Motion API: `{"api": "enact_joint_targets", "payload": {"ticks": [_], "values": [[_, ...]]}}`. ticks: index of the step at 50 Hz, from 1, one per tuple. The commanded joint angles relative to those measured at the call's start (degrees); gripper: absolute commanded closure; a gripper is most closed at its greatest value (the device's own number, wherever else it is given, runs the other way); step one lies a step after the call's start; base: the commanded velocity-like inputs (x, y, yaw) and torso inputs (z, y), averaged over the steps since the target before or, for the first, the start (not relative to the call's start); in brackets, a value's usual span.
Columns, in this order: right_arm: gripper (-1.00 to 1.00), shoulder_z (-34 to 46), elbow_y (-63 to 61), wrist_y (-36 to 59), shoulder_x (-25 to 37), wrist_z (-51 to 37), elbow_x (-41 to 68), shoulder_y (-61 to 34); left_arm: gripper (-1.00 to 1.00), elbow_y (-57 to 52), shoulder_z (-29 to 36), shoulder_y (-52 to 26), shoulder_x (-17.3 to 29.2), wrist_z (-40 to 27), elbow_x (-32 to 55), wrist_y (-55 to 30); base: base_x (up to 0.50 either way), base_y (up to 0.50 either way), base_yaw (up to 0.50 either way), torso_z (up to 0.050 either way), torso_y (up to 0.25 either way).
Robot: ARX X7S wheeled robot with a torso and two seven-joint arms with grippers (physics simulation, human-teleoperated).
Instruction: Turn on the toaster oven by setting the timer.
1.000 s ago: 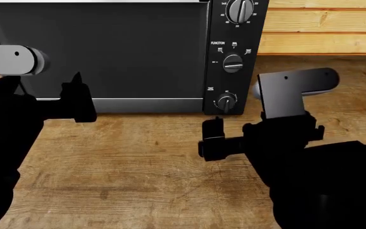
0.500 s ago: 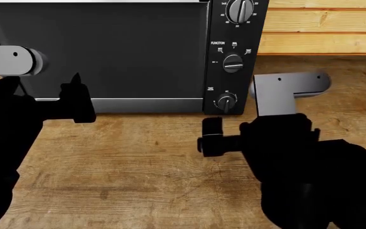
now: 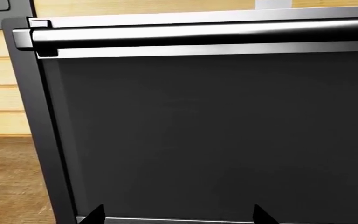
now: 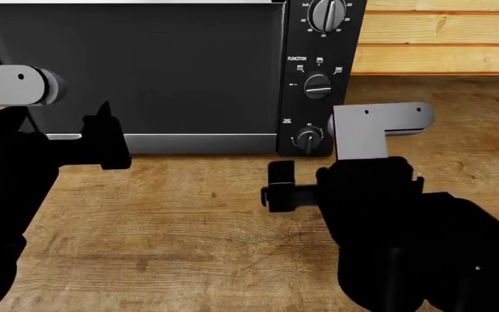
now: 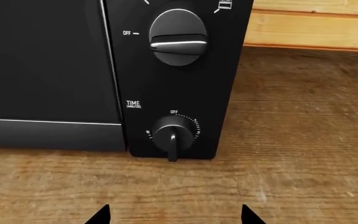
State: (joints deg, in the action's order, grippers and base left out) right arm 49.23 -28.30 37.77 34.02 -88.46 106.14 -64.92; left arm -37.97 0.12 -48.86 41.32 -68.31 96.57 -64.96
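Note:
The black toaster oven (image 4: 145, 71) stands on the wooden counter, its dark glass door facing me. Its timer (image 4: 308, 139) is the lowest small knob on the right-hand panel. In the right wrist view the timer (image 5: 171, 134) sits under the TIME label, its pointer hanging downward. My right gripper (image 4: 280, 186) is open and empty, low over the counter, a short way in front of the timer. It shows in the right wrist view (image 5: 174, 217). My left gripper (image 4: 104, 133) is open and empty before the door's lower left; it shows in the left wrist view (image 3: 175, 217).
The middle FUNCTION knob (image 4: 317, 86) and the larger top knob (image 4: 327, 14) sit above the timer. A wooden plank wall (image 4: 444, 36) runs behind the oven. The silver door handle (image 3: 197, 33) crosses the door top. Bare wooden counter (image 4: 180, 227) lies in front.
My right arm has shifted left and slightly nearer the oven's knob panel, carrying the open gripper with it. The left arm has barely moved.

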Motion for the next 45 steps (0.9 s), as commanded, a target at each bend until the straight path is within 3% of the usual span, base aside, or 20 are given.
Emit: {"api": "enact_joint_targets", "payload": {"ticks": [1, 45], "values": [[-1.0, 1.5, 0.9, -1.4, -0.7, 0.0, -2.2, -0.4, -1.0, 0.0, 0.3, 0.0, 0.1, 0.1, -0.2, 0.3, 0.0, 0.0, 0.0, 0.0, 0.0], [-1.0, 5.2, 6.8, -1.9, -3.5, 5.3, -9.4, -1.5, -1.0, 0.5, 1.3, 0.1, 0.6, 0.7, -1.1, 1.8, 0.0, 0.0, 0.0, 0.0, 0.0]]}}
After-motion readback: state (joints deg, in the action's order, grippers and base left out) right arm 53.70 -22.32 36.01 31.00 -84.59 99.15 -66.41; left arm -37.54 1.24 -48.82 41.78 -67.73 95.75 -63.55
